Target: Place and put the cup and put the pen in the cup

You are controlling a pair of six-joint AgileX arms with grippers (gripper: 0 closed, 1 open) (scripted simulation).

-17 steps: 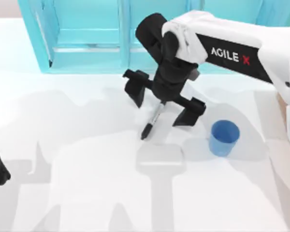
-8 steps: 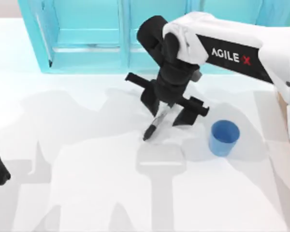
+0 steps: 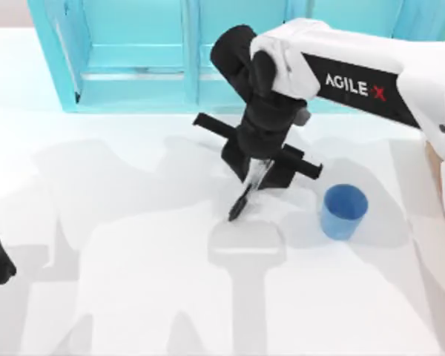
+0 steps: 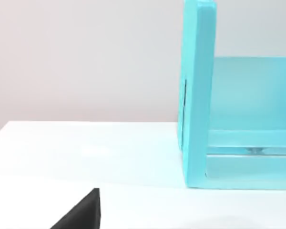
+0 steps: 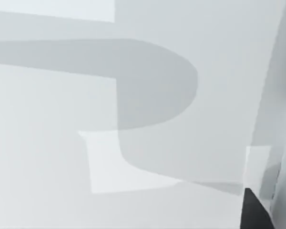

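One pen (image 3: 246, 191), one blue cup (image 3: 343, 211) just right of it, one turquoise shelf unit (image 3: 133, 52), two arms.

The cup (image 3: 343, 211) looked like smooth blue plastic, the pen (image 3: 249, 189) had a matt black cap and paler labelled barrel, the right gripper (image 3: 262, 169) was matt black, and the table (image 3: 133, 259) was smooth, matt white.

The right gripper (image 3: 261, 167) has been closed from wide open onto the pen (image 3: 247, 194); the pen has been shifted slightly toward the cup (image 3: 343, 211). Its angle has been steepened.
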